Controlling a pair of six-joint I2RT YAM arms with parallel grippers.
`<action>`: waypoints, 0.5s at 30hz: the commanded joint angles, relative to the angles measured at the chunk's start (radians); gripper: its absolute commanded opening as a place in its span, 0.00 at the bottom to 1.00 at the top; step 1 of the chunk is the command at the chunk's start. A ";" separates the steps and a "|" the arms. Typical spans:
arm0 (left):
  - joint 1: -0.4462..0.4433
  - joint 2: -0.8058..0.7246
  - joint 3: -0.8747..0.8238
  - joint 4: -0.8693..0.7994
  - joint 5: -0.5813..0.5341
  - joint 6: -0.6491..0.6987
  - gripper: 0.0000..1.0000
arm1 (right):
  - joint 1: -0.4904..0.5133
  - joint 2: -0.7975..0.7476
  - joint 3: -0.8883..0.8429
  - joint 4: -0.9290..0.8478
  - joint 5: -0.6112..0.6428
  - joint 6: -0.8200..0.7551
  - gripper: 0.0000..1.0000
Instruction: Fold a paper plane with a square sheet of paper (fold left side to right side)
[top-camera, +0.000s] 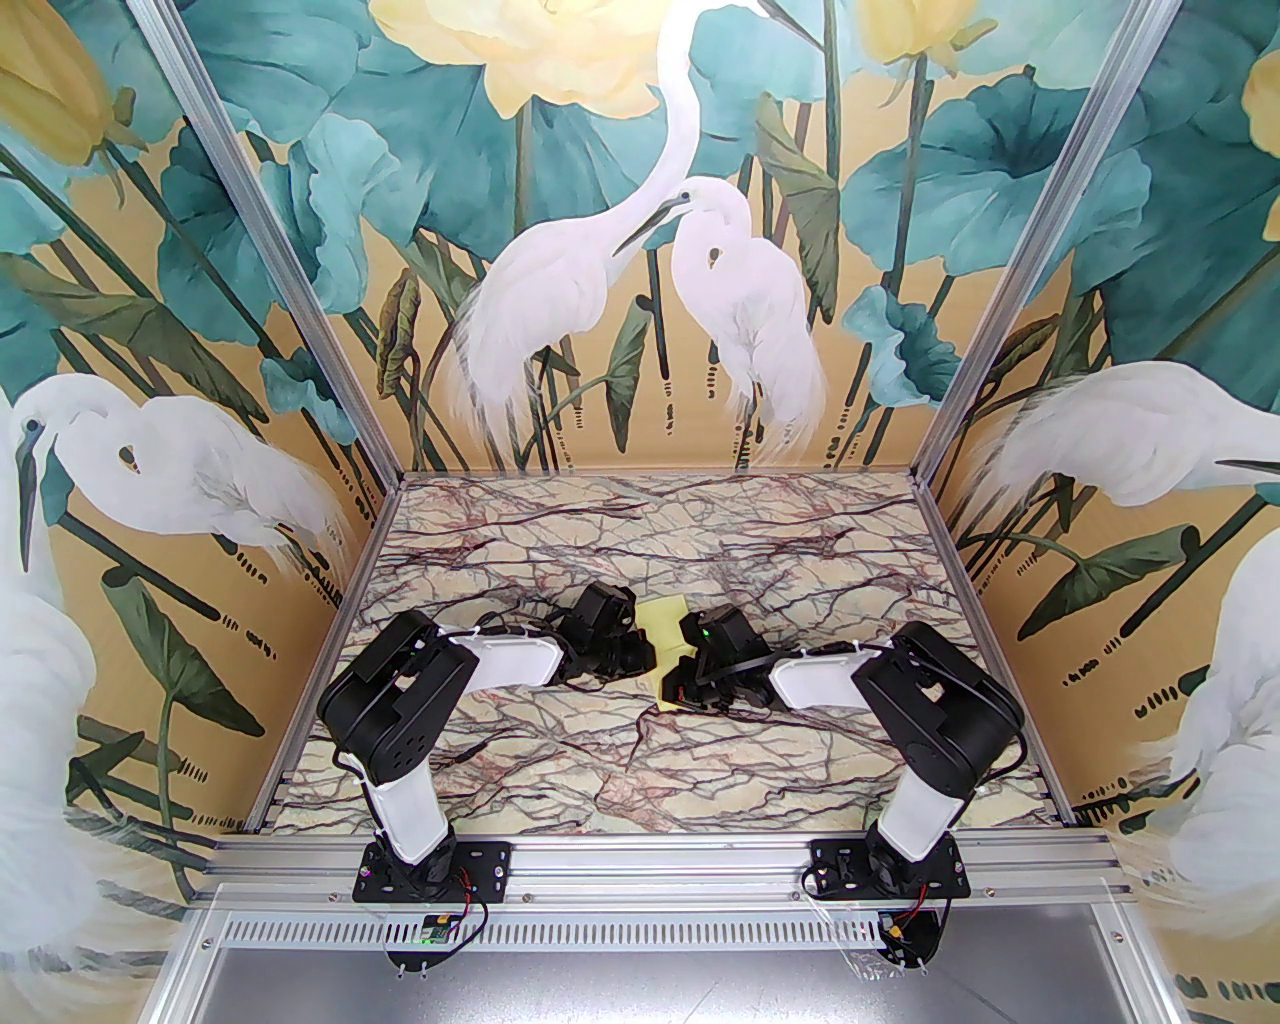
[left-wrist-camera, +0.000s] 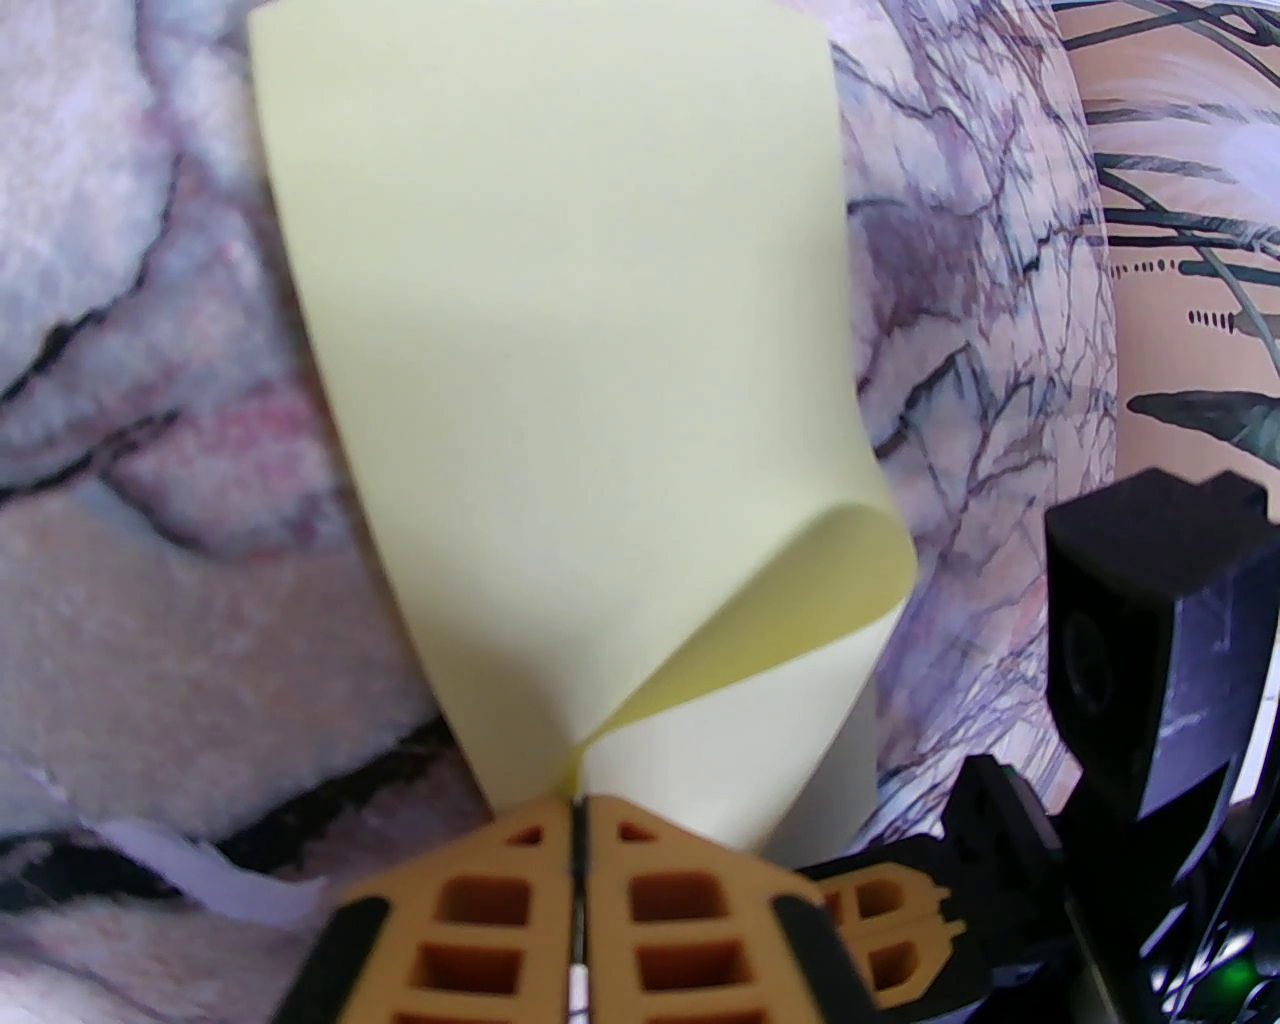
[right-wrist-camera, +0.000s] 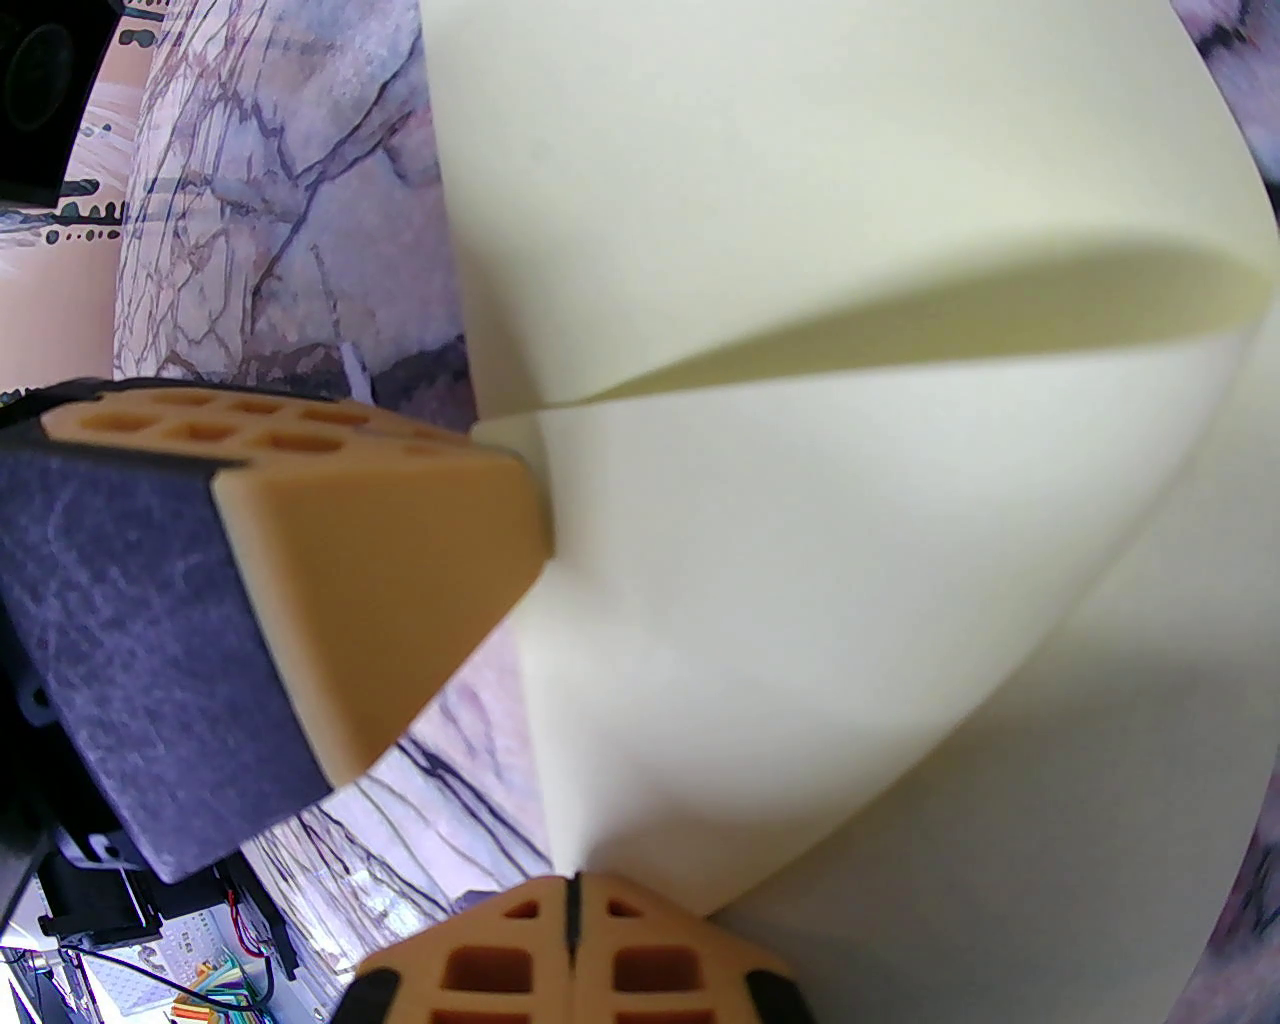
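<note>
Left gripper (left-wrist-camera: 578, 800) first: its jaws are clamped tight on a corner of the sheet (left-wrist-camera: 560, 350), with no gap between the fingers in the left wrist view. From that pinch the sheet stands off the table (top-camera: 640, 780) and rolls over toward the right in a soft, uncreased loop. A white scrap (left-wrist-camera: 230, 885) lies on the table just left of this gripper, apart from the sheet.

Seen from above, the sheet is mid-table, between the two grippers and touching both.

Right gripper (right-wrist-camera: 572, 885) is likewise closed on the sheet, pinching a point on its edge, and the paper fans away from it in a broad curve.

This looks like the left-to-right fold about midway: the paper is bent over but nothing is pressed. To do it well, the right gripper should act as the anchor so the sheet cannot slide. The left should carry its corner across low and slowly until the edges meet. It should release only once they line up, then the loop can be flattened from the middle outward. The likely fault is a skewed crease, since the two pinches sit close together and the far end seems free to twist.
</note>
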 joint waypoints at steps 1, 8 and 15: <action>0.008 -0.006 0.017 -0.052 -0.044 0.021 0.18 | 0.008 0.029 0.010 -0.046 0.038 -0.010 0.00; 0.008 -0.074 0.037 -0.121 -0.095 0.048 0.32 | 0.008 0.030 0.007 -0.057 0.042 -0.010 0.00; 0.010 -0.132 0.047 -0.123 -0.069 0.060 0.30 | 0.008 0.030 0.008 -0.055 0.040 -0.011 0.00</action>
